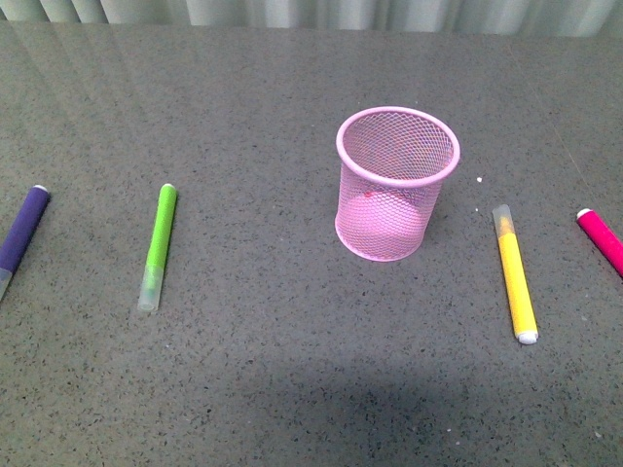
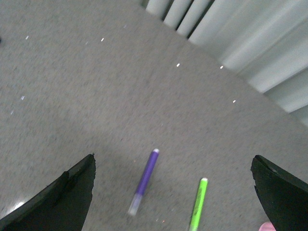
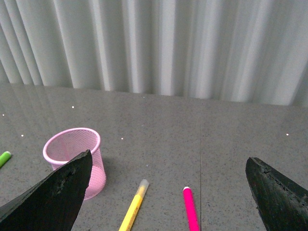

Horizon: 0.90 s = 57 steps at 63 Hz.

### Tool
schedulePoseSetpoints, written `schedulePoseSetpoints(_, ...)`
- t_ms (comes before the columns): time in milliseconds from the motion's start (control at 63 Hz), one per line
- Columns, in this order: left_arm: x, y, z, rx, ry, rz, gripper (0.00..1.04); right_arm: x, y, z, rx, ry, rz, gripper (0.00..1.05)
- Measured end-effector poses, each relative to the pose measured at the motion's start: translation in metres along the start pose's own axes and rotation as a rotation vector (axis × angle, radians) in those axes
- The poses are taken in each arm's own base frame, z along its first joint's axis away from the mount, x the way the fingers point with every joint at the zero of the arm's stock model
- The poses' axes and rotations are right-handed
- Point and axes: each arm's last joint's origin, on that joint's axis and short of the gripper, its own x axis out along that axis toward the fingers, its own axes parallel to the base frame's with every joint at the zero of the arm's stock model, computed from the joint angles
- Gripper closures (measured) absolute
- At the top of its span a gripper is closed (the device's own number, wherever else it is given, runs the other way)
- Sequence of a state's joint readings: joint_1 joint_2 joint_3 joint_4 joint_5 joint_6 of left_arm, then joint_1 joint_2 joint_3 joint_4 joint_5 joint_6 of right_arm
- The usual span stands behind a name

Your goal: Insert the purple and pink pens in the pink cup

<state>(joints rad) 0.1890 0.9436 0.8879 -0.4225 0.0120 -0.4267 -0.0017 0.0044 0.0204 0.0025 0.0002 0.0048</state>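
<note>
The pink mesh cup (image 1: 397, 183) stands upright at the table's middle, empty. The purple pen (image 1: 21, 233) lies flat at the far left edge, the pink pen (image 1: 602, 238) at the far right edge, partly cut off. Neither arm shows in the front view. My left gripper (image 2: 173, 192) hangs open above the table, with the purple pen (image 2: 146, 177) lying between its dark fingers (image 2: 62, 192). My right gripper (image 3: 168, 192) is open too, and the pink pen (image 3: 191, 209) lies below it, with the pink cup (image 3: 74, 159) beside one finger.
A lime-green marker (image 1: 160, 243) lies to the right of the purple pen. A yellow marker (image 1: 515, 274) lies between the cup and the pink pen. Pale curtains (image 3: 159, 48) hang behind the grey speckled table (image 1: 292, 370).
</note>
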Motion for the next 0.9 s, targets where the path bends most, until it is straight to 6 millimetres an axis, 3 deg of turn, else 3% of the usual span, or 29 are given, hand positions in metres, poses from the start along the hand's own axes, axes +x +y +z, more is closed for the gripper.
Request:
schedulePoseSetpoints(79,0.017,-0.01,0.022,0.008,0.004,0.006,0.08,0.0,0.0,0.0,0.0,0.0,0.0,0.07)
schedulePoseSetpoints(159,0.054,-0.017,0.032,0.009,0.074,0.049,0.08,0.0,0.0,0.0,0.0,0.0,0.0,0.07)
schedulePoseSetpoints(206,0.094,-0.021,0.025,0.024,0.164,0.081,0.08,0.0,0.0,0.0,0.0,0.0,0.0,0.07)
schedulePoseSetpoints(270,0.128,-0.023,0.008,0.052,0.255,0.106,0.08,0.0,0.0,0.0,0.0,0.0,0.0,0.07)
schedulePoseSetpoints(397,0.17,-0.027,-0.022,0.103,0.369,0.143,0.08,0.0,0.0,0.0,0.0,0.0,0.0,0.07)
schedulePoseSetpoints(619,0.207,-0.037,-0.057,0.187,0.457,0.145,0.08,0.0,0.0,0.0,0.0,0.0,0.0,0.07)
schedulePoseSetpoints(905,0.231,-0.034,-0.084,0.211,0.534,0.147,0.08,0.0,0.0,0.0,0.0,0.0,0.0,0.07)
